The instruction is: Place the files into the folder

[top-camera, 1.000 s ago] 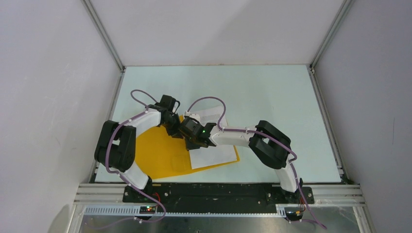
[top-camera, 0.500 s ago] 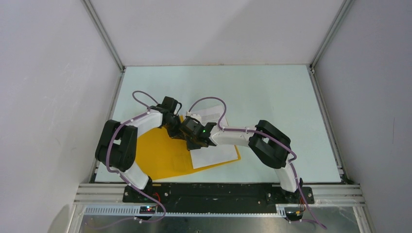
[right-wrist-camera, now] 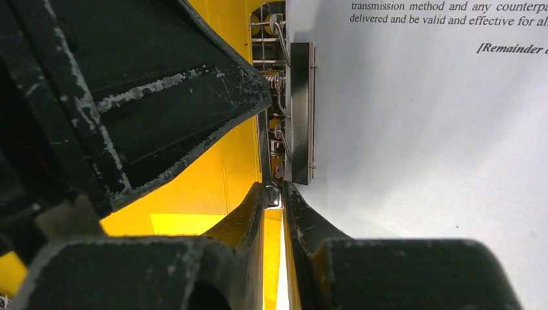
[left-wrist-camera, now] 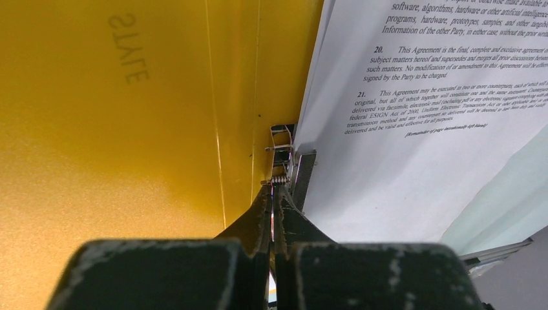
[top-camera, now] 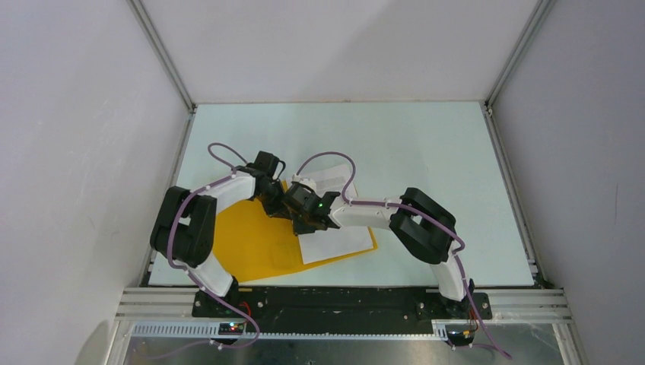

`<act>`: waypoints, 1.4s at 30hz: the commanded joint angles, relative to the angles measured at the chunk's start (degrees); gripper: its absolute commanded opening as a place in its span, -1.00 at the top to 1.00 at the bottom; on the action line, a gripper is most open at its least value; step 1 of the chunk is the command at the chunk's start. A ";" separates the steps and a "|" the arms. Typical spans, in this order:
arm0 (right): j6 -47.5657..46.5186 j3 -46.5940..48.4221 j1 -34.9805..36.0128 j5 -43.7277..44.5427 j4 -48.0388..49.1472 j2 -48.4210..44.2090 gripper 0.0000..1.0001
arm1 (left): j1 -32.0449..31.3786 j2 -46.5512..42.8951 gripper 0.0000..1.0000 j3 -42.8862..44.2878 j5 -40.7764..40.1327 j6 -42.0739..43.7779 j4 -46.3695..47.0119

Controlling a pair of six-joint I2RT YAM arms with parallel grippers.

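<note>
L gripper (left-wrist-camera: 274, 194) has just clamped fully shut, tips together at the spring end of the clip (left-wrist-camera: 292, 158). A pale sliver shows btw its fingers, but I can't tell if it truly nips metal. R gripper (right-wrist-camera: 274, 194) is closed too, pinching a thin metal tab at the clip's near end, w/ an L finger right beside it. Otherwise the arms sit approx. as they did a sec ago. Files (left-wrist-camera: 413, 161) lie face up on the right half of the open folder (left-wrist-camera: 129, 161), their left edge at the clip, w/ the black bar resting on or just over that edge. Folder lies flat on the counter (top-camera: 426, 144), near-left part. My read: w/ both grippers on the clip, the sheets are in place and the step in hand is working the clip to pin them; closing the cover prob. remains. Hard to see: in the top view the arms hide the clip and both gripper tips. Can't tell if the bar is pressed down or lifted, nor how many sheets there are. Wrist views cut off most of the page and the folder's edges, but some print shows on the folder.
</note>
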 commanded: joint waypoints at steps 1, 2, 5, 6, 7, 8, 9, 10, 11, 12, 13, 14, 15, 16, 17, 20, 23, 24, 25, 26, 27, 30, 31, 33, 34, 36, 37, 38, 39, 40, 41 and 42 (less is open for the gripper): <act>-4.26 -4.55 0.52 3.44 -4.47 2.48 0.69 | -2.81 6.29 1.00 -3.78 -6.40 -1.92 -1.48; -4.22 -4.89 0.45 3.24 -3.79 1.91 0.69 | -2.79 6.90 1.00 -3.82 -6.47 -1.95 -1.43; -3.94 -6.54 0.11 1.51 -1.86 0.83 0.68 | -2.79 7.80 1.00 -4.07 -6.70 -2.14 -1.47; -3.72 -6.89 -0.13 1.04 -0.98 0.35 0.68 | -2.79 7.86 1.00 -4.09 -6.93 -2.23 -1.47; -3.61 -7.49 -0.29 0.21 -0.17 0.11 0.68 | -2.79 7.90 1.00 -4.15 -7.00 -2.33 -1.45; -3.31 -8.10 -0.61 -0.18 0.23 -0.34 0.67 | -2.75 7.91 1.00 -4.24 -7.18 -2.41 -1.47; -2.84 -8.46 -0.91 -1.07 1.03 -0.54 0.67 | -2.69 8.03 1.00 -4.27 -7.26 -2.42 -1.41; -2.69 -9.29 -1.07 -1.43 1.53 -1.05 0.68 | -2.65 8.06 1.00 -4.36 -7.40 -2.43 -1.44; -2.18 -9.76 -1.53 -2.26 2.46 -1.57 0.70 | -2.58 8.26 1.00 -4.46 -7.50 -2.47 -1.42; -1.92 -10.64 -1.78 -3.23 2.95 -1.82 0.72 | -2.51 8.40 1.00 -4.54 -7.57 -2.57 -1.41; -1.32 -11.14 -2.30 -3.79 3.80 -2.22 0.74 | -2.39 8.48 1.00 -4.60 -7.52 -2.63 -1.44; -1.01 -12.15 -2.60 -4.91 4.37 -2.32 0.75 | -2.37 8.51 1.00 -4.64 -7.56 -2.72 -1.41; -0.55 -12.64 -3.16 -5.29 5.63 -2.66 0.76 | -2.25 8.56 1.00 -4.69 -7.59 -2.75 -1.42; -0.31 -13.74 -3.48 -7.09 6.11 -2.85 0.77 | -2.25 8.61 1.00 -4.66 -7.63 -2.78 -1.44; -0.09 -14.09 -3.82 -7.61 6.94 -2.99 0.74 | -2.15 8.53 1.00 -4.66 -7.74 -2.78 -1.41; -0.04 -14.98 -4.07 -8.37 7.40 -3.36 0.65 | -1.93 8.58 1.00 -4.70 -7.93 -2.78 -1.49; -0.02 -15.43 -4.06 -8.20 7.19 -3.90 0.62 | -1.83 8.73 1.00 -4.72 -8.24 -2.78 -1.57; -0.02 -15.51 -4.12 -8.06 7.15 -4.19 0.61 | -1.82 8.69 1.00 -4.69 -8.31 -2.83 -1.63; 0.04 -15.68 -4.17 -8.01 7.09 -4.32 0.60 | -1.78 8.70 1.00 -4.66 -8.39 -2.90 -1.64; 0.09 -15.73 -4.22 -7.97 7.12 -4.47 0.60 | -1.75 8.71 1.00 -4.66 -8.43 -2.89 -1.69; 0.14 -15.80 -4.27 -7.96 7.13 -4.55 0.60 | -1.78 8.75 1.00 -4.63 -8.46 -2.87 -1.72; 0.52 -16.18 -4.51 -8.38 7.58 -5.06 0.60 | -1.71 8.87 1.00 -4.57 -8.62 -2.98 -1.72; 0.62 -16.53 -4.63 -8.72 7.70 -5.19 0.60 | -1.68 8.88 1.00 -4.70 -8.63 -2.96 -1.73; 1.04 -17.27 -4.87 -9.52 8.66 -5.65 0.60 | -1.70 8.96 1.00 -4.68 -8.61 -2.88 -1.75; 1.30 -17.53 -5.14 -9.88 9.25 -6.02 0.60 | -1.66 9.04 1.00 -4.67 -8.60 -2.88 -1.77; 1.53 -17.94 -5.62 -10.79 9.79 -6.45 0.60 | -1.62 9.08 1.00 -4.67 -8.63 -2.87 -1.72; 1.61 -18.18 -5.76 -11.61 9.95 -6.63 0.60 | -1.63 9.09 1.00 -4.70 -8.68 -2.87 -1.76; 1.82 -18.34 -6.08 -12.06 10.45 -6.99 0.60 | -1.58 9.03 1.00 -4.72 -8.88 -2.87 -1.75; 2.02 -18.63 -6.30 -12.91 10.68 -7.16 0.58 | -1.61 8.99 1.00 -4.67 -8.98 -2.87 -1.74; 2.23 -18.74 -6.55 -13.29 10.94 -7.52 0.51 | -1.57 8.89 1.00 -4.62 -9.24 -2.87 -1.79; 2.26 -18.78 -6.66 -13.79 11.01 -7.65 0.48 | -1.61 8.87 1.00 -4.53 -9.34 -2.87 -1.93; 2.36 -18.81 -6.79 -13.95 11.07 -8.03 0.45 | -1.58 8.83 1.00 -4.51 -9.55 -2.87 -1.92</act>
